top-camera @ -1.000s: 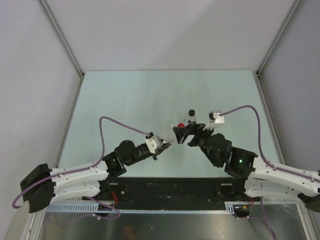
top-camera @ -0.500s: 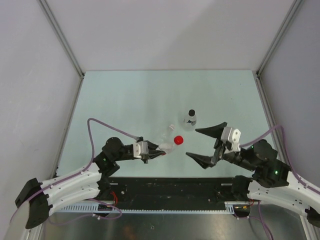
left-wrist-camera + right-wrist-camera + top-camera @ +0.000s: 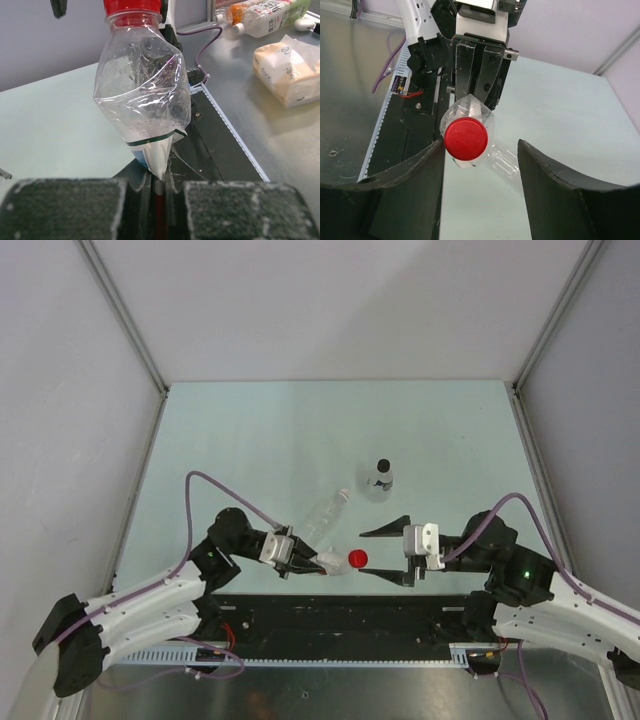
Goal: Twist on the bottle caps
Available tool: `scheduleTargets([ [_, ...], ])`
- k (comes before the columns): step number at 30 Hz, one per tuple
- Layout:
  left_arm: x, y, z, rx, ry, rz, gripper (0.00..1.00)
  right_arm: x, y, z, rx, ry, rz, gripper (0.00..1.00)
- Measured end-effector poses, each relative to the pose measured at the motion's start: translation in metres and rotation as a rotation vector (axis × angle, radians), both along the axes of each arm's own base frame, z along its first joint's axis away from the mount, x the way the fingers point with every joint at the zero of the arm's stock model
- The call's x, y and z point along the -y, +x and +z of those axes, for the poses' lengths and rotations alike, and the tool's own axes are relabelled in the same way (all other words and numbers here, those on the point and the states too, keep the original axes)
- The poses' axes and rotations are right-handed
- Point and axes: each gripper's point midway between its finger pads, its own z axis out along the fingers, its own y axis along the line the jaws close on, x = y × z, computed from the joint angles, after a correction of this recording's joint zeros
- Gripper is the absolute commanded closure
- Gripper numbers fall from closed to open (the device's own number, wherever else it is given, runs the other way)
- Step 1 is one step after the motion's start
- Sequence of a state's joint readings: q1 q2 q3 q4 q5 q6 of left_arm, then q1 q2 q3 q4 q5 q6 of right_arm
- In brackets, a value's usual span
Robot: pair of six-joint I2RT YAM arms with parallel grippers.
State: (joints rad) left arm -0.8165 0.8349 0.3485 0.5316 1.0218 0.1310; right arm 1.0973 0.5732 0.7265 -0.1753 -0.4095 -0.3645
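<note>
Overhead, my left pincer (image 3: pixel 303 555) is clamped on the bottom end of a crumpled clear bottle (image 3: pixel 330 561). The bottle points toward my right arm near the front edge of the table (image 3: pixel 250 440), with a red cap (image 3: pixel 357 558) on its neck. My right pincer (image 3: pixel 385 553) faces it with its jaws spread wide and nothing in them, the cap just off the fingertips. A second clear bottle (image 3: pixel 322 512) lies on its side just behind. A black-capped bottle (image 3: pixel 380 480) stands upright farther back.

Next, from my left wrist, the pads (image 3: pixel 65 210) are almost together, pinching the flattened base of the crumpled bottle. Its body bulges out beyond them, and the red cap is cut off by the top edge.

Lastly, from my right wrist, the red cap faces the camera squarely between my two dark fingers (image 3: pixel 410 170), closer to the left-hand one. Whether that finger touches the cap I cannot tell. Behind the cap, my left pincer grips the bottle's far end.
</note>
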Motion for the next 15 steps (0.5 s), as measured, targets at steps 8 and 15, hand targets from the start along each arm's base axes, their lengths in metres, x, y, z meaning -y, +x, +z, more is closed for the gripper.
scheduleTargets([
  [8,0.0015,-0.0005,-0.0037,-0.015,0.016,-0.016,1.0,-0.0052,-0.0041,-0.0064,-0.006,-0.022,0.038,0.51],
  [15,0.0013,-0.0022,-0.0042,-0.026,0.021,-0.027,1.0,-0.008,-0.009,-0.0074,-0.014,-0.024,0.071,0.85],
])
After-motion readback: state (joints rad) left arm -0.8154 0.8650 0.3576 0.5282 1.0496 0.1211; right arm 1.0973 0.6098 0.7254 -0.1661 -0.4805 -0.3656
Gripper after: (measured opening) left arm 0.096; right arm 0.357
